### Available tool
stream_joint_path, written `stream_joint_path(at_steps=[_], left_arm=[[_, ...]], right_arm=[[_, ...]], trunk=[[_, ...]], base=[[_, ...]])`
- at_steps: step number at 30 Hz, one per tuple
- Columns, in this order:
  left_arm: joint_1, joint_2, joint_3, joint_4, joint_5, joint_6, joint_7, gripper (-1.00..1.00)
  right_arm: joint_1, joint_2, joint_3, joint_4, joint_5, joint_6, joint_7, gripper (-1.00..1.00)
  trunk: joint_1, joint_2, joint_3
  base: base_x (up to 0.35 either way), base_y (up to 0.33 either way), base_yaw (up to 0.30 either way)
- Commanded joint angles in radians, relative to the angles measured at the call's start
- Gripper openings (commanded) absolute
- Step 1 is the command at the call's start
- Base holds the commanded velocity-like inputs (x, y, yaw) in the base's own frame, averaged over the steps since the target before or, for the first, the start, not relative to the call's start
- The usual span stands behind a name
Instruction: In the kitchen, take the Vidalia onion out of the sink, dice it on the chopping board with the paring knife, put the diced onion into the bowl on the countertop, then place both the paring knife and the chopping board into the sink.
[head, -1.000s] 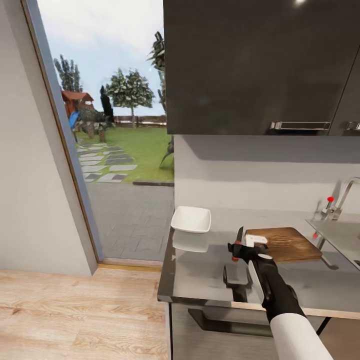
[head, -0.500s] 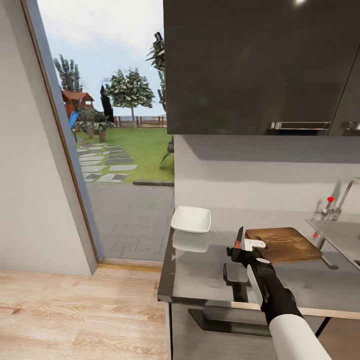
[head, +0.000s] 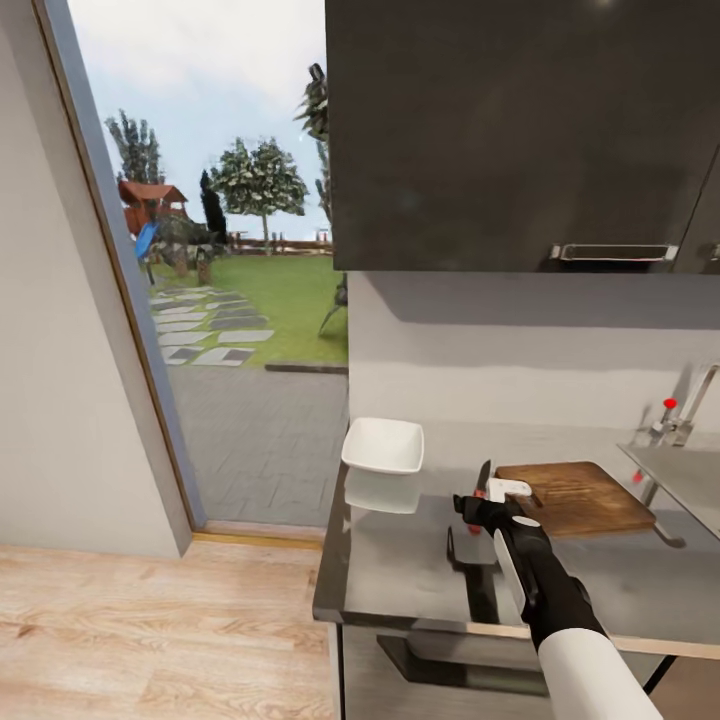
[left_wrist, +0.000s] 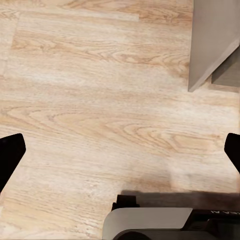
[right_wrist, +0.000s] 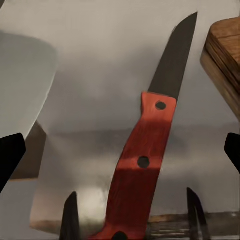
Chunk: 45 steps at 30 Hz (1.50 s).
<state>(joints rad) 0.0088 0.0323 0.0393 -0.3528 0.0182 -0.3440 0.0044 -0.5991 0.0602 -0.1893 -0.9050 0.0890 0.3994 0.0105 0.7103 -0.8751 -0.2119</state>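
One paring knife (right_wrist: 152, 145), red handle and dark blade, lies flat on the countertop (head: 400, 560) just beside the near-left corner of the chopping board (head: 575, 495), with the white bowl (head: 383, 446) further left and the sink (head: 690, 470) at the right edge of the head view. Right gripper (head: 487, 497) hovers over the handle with fingers spread to either side and nothing pinched; left gripper (left_wrist: 120, 150) hangs spread over bare wood floor (left_wrist: 100, 110). Risks: a flat, slim handle on glossy worktop may skid or pivot as the fingers close, a high closure may miss it altogether, and a nudged blade could strike the board's edge.
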Motion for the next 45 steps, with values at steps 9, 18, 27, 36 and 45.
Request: stream_joint_path(at_steps=[9, 18, 27, 36, 45], left_arm=[[0.0, 0.0, 0.001, -0.002, 0.002, -0.001, 0.0, 1.0], [0.0, 0.0, 0.001, -0.002, 0.002, -0.001, 0.001, 1.0], [0.0, 0.0, 0.001, -0.002, 0.002, -0.001, 0.0, 1.0], [0.0, 0.0, 0.001, -0.002, 0.002, -0.001, 0.0, 1.0], [0.0, 0.0, 0.001, -0.002, 0.002, -0.001, 0.0, 1.0]], right_arm=[[-0.001, 0.002, -0.002, 0.001, 0.009, 0.006, 0.002, 1.0], [-0.001, 0.001, -0.002, 0.022, 0.011, 0.005, 0.002, 1.0], [-0.001, 0.001, -0.002, 0.034, 0.011, 0.004, 0.002, 1.0], [-0.001, 0.0, -0.002, 0.045, 0.011, 0.0, 0.002, 1.0], [-0.001, -0.002, -0.004, 0.083, 0.012, -0.03, 0.002, 1.0]], trunk=[[0.0, -0.001, -0.001], [0.0, -0.001, -0.001], [0.0, -0.001, -0.001], [0.0, -0.001, -0.001], [0.0, -0.001, -0.001]], base=[[0.021, 0.0, 0.0], [0.001, 0.0, 0.0], [0.0, 0.0, 0.0], [0.0, 0.0, 0.0], [0.0, 0.0, 0.0]])
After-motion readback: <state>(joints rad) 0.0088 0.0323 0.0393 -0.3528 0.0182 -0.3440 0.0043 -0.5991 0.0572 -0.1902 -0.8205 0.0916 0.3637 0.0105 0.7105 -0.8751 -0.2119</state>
